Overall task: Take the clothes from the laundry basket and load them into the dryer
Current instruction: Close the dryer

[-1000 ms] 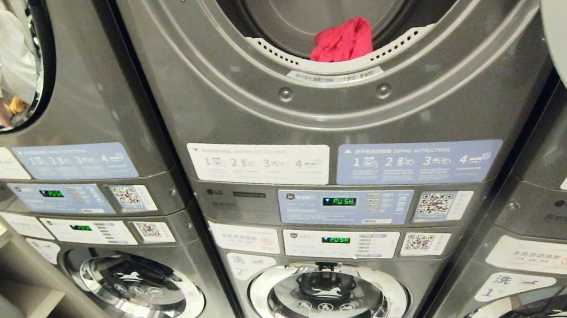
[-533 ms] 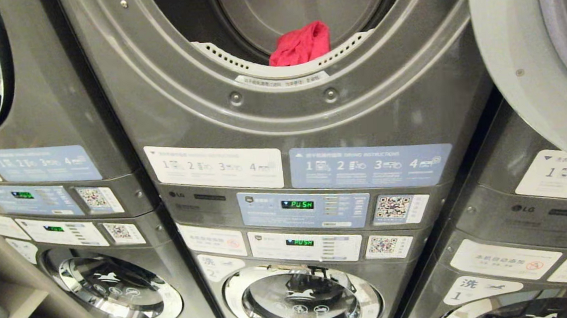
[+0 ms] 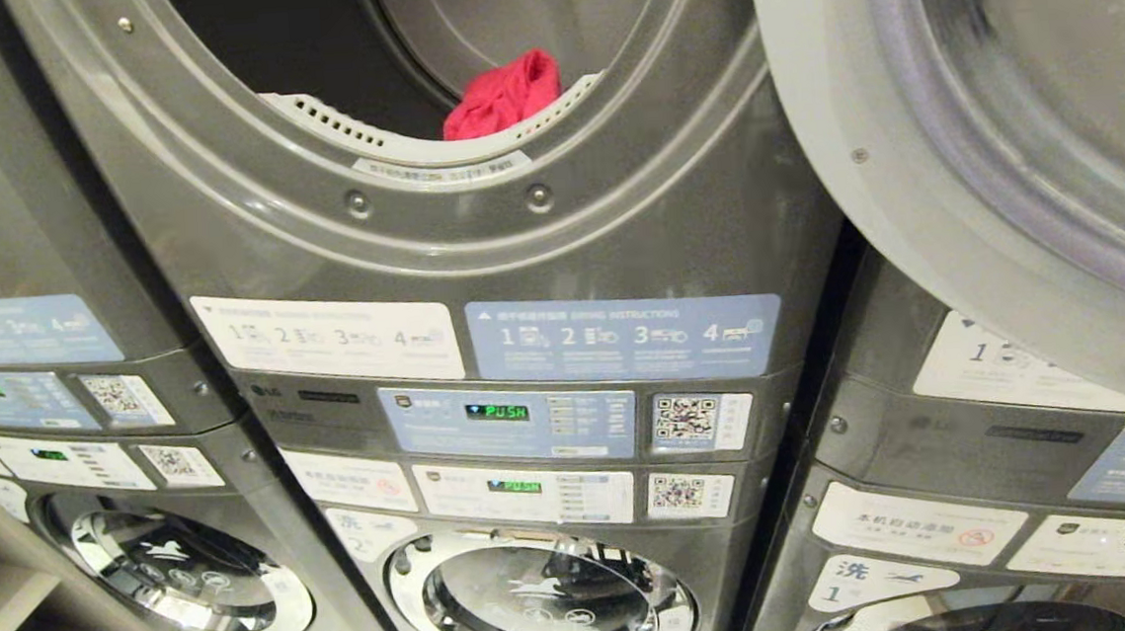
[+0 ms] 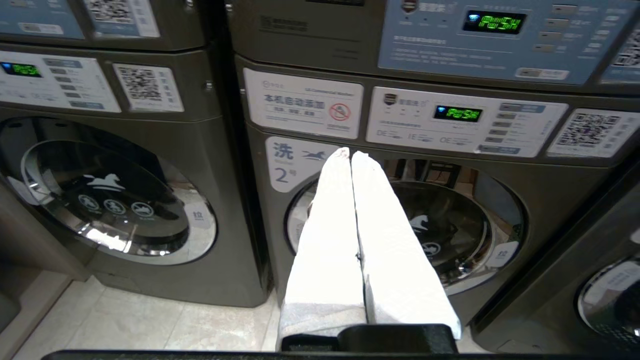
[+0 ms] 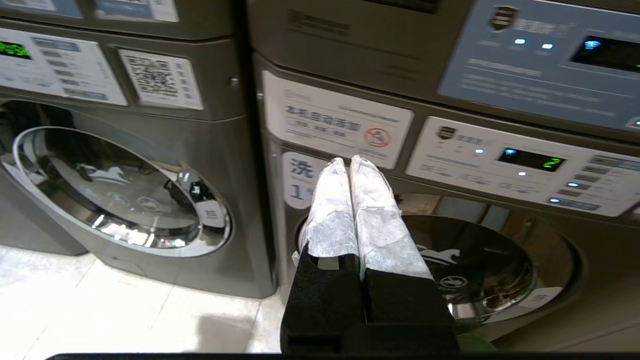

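The dryer stood open, its door swung out to the right, and 1 red garment lay just inside on the drum's lip. No basket showed in any view. Both hands were empty and clenched: the left hand hung low before washer 2, the right hand before washer 1. To load well, I judged the robot should find the basket first, then push each piece deep past the lip, so nothing catches in the door. Readable: "LG", green "PUSH" on the displays, "DRYING INSTRUCTIONS" with steps 1 to 4, "洗 2" and "本机自动添加".
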